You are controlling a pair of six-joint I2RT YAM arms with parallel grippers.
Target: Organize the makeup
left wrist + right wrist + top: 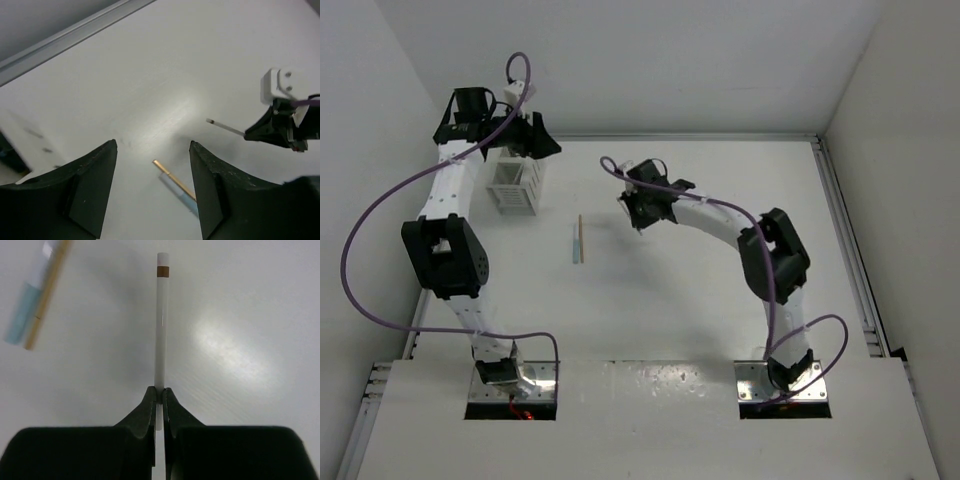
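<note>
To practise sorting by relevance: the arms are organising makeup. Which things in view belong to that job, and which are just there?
Belongs to the job:
- thin white stick, clamped in the right end effector
- tan stick, lying on the table
- pale blue stick, beside the tan one

Just there:
- white slotted rack, not makeup itself

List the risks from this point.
1. The right gripper pinches the white stick only at its very end, with its fingertips; the stick may swivel or slip out.
2. The left gripper sits open by the white rack; bringing the stick there could crowd the two arms.
</note>
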